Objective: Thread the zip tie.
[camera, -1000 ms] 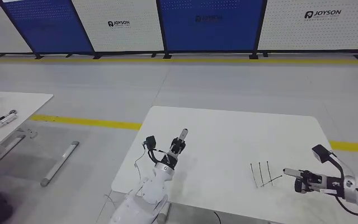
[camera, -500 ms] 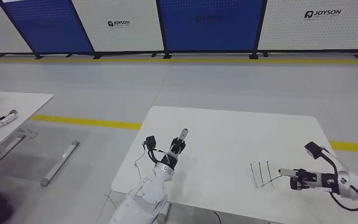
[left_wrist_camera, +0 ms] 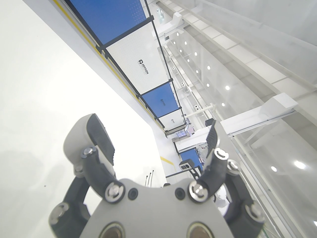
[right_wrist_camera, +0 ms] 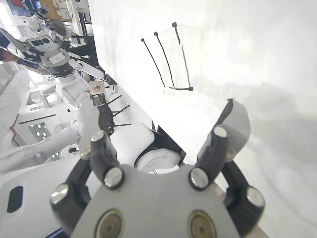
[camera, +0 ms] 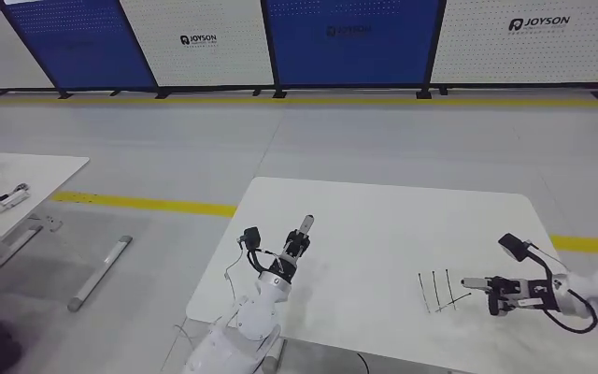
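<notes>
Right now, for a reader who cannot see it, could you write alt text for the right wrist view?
Three black zip ties lie side by side on a white table, with a fourth zip tie lying across their tail ends. The right hand hangs open over the table, short of the ties and touching none.

Right gripper (camera: 469,281) held high, short of zip ties (camera: 433,290) (black) — on table (camera: 374,234).
</notes>
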`<state>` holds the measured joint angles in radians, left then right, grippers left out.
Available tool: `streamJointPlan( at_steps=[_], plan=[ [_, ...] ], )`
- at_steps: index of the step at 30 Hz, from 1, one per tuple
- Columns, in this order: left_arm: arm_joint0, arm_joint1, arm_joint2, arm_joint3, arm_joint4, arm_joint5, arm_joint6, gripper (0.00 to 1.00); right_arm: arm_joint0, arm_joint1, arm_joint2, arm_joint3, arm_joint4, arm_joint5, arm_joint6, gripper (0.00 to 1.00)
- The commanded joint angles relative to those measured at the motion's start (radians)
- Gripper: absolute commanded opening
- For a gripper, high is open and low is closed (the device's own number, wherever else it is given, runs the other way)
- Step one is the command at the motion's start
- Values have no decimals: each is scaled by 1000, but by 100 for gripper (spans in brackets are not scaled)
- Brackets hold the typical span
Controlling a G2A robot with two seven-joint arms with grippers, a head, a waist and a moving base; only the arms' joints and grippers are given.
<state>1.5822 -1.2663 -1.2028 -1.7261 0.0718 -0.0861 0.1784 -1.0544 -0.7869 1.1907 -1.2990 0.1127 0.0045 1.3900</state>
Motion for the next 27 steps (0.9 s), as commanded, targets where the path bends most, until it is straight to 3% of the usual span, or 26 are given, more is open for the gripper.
streamJointPlan(
  at_steps=[1,9,12,14,19,27],
  plan=[
    [0,0,0,0,0,0,0,100,0,0,0,0,0,0,0,100],
    [0,0,0,0,0,0,0,100,0,0,0,0,0,0,0,100],
    [0,0,0,0,0,0,0,100,-12,-5,-22,-26,-34,-20,-56,100],
    [0,0,0,0,0,0,0,100,3,-10,-33,-3,-13,-33,-46,100],
    [0,0,0,0,0,0,0,100,86,-38,-99,90,-17,15,-101,100],
    [0,0,0,0,0,0,0,100,91,-40,-103,94,-18,17,-104,100]
  ],
)
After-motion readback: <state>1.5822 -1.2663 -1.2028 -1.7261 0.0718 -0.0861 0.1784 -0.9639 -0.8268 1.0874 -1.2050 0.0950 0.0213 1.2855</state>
